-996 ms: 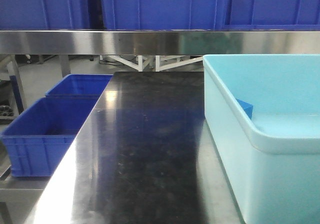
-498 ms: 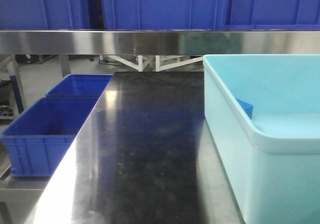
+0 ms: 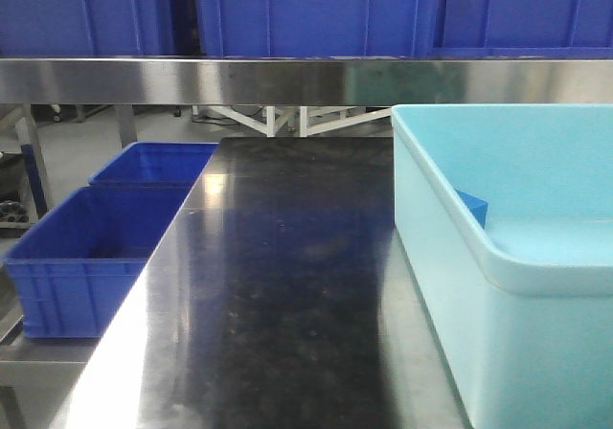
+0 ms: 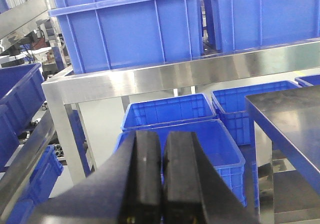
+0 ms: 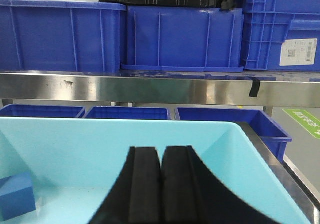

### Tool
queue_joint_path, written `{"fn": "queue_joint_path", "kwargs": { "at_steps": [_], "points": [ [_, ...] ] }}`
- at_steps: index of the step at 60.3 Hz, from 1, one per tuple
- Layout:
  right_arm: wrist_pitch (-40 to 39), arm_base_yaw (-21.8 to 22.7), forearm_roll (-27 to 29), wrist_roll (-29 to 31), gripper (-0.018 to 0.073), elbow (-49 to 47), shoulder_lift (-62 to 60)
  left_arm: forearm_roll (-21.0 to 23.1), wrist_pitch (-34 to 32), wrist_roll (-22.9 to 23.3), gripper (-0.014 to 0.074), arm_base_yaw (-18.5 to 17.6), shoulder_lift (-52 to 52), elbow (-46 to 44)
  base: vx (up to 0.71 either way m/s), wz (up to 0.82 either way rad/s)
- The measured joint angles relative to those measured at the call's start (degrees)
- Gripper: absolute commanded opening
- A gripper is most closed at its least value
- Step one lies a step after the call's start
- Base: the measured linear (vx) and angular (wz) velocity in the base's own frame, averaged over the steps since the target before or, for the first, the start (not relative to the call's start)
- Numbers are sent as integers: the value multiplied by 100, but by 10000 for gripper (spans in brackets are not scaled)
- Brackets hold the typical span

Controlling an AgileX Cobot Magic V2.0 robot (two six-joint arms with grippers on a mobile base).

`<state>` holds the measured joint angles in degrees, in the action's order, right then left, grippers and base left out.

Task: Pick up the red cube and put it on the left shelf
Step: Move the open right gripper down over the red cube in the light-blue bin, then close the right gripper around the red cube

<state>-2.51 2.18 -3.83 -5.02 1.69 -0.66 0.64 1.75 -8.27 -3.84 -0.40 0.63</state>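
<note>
left gripper (image 4: 162, 149): pads pressed together, nothing between them, facing low blue crates (image 4: 165, 111)
right gripper (image 5: 161, 159): pads closed flat, empty, above the pale tub (image 5: 150, 129)
left shelf (image 3: 287, 79): steel rail behind the table (image 3: 287, 285), dark-blue crates (image 3: 306, 12) on top
red cube: cannot tell, shows in no view
blue block (image 5: 17, 194): inside the tub

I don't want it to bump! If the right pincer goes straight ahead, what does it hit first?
Probably the far wall of the light-blue tub, which the shut right pincer points at. Depth is unclear; a higher path would meet the steel shelf rail.
</note>
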Motion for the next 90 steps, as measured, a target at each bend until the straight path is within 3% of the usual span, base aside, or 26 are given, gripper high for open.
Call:
{"fn": "queue_joint_path", "kwargs": {
  "at_steps": [12,26,39,51,56,60,66,70,90],
  "points": [
    [313,0,0,0,49,-240,427,0,0,0,106,0,0,0,0,0],
    [1068,0,0,0,49,-1591,2359,0,0,0,106,0,0,0,0,0],
    [1232,0,0,0,49,-2821,4113,0,0,0,106,0,0,0,0,0],
    [1624,0,0,0,57,-3645,4951,0,0,0,106,0,0,0,0,0],
    [1920,0,11,0,132,-3851,5165,0,0,0,106,0,0,0,0,0],
    [2223,-14,84,0,265,-3990,5301,0,0,0,106,0,0,0,0,0],
    [2708,-112,256,0,533,-4129,5488,0,0,0,106,0,0,0,0,0],
    [2922,-218,327,0,622,-4164,5596,0,0,0,106,0,0,0,0,0],
    [3560,-628,463,0,612,-4158,6034,0,0,0,106,0,0,0,0,0]
  ]
}}
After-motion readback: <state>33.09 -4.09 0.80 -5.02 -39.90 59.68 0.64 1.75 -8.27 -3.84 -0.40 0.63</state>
